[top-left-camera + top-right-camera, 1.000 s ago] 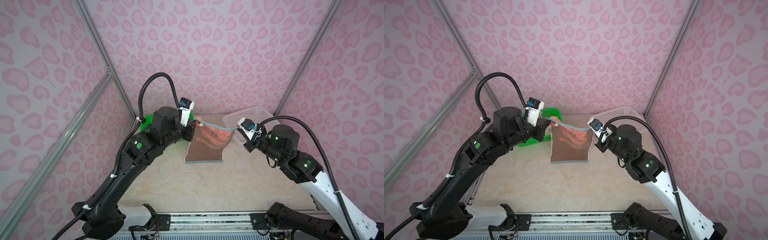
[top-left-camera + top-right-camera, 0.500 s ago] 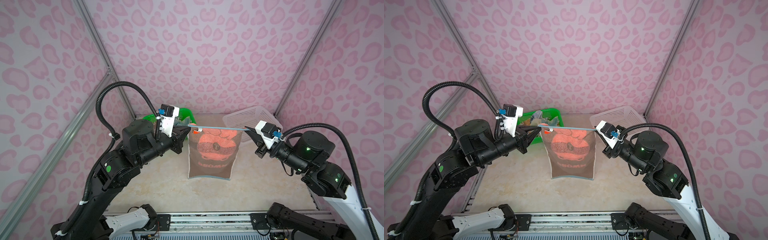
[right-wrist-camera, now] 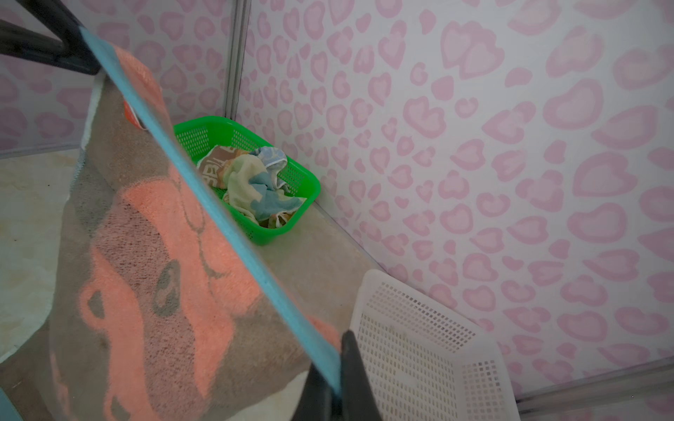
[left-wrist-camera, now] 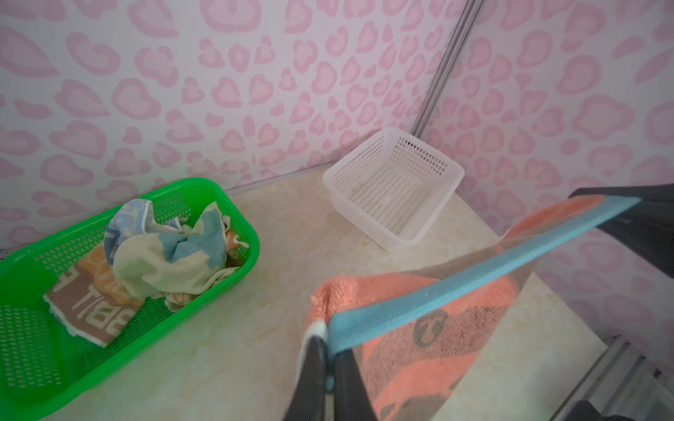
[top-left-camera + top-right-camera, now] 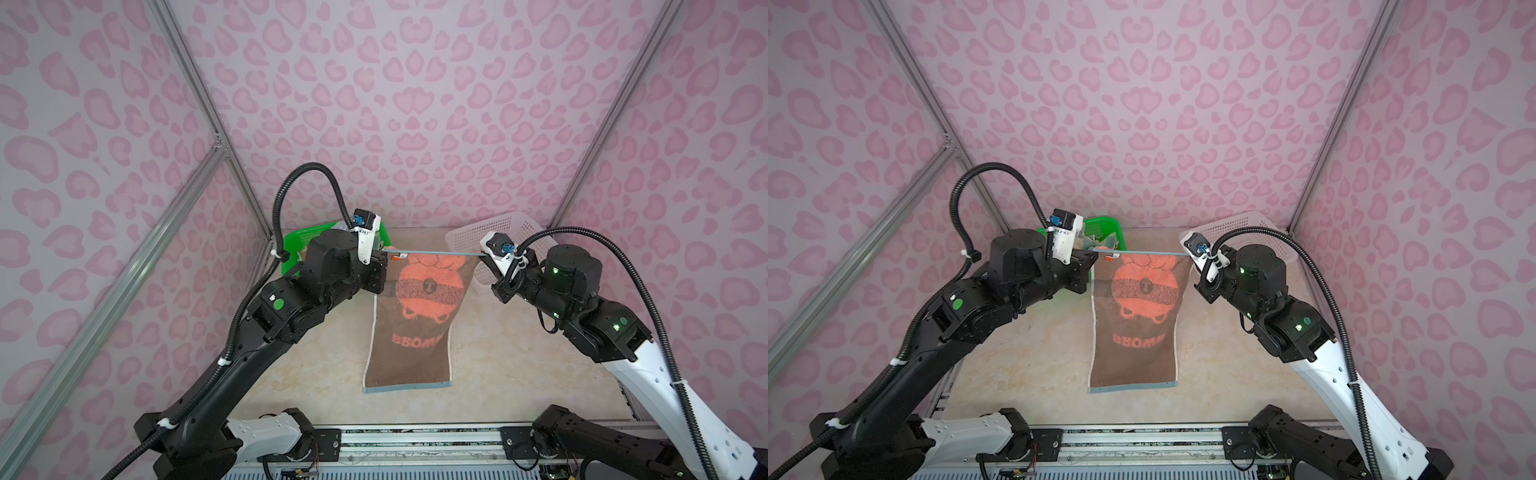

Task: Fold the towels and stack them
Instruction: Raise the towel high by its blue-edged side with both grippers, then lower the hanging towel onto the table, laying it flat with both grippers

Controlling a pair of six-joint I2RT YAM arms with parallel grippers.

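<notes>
Beige tabletop (image 5: pixel 519 365) | arms raised | left claw (image 5: pixel 385 250), right claw (image 5: pixel 483 254) pinch top corners of towel (image 5: pixel 409 332)

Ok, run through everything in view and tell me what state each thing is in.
Brown towel, unfolded, stretched by its blue top edge between both arms.
Left gripper, jaws shut on one top corner.
Right gripper, jaws shut on the other corner.
Green basket, upright, holding crumpled towels.
White basket, upright, empty.
</notes>
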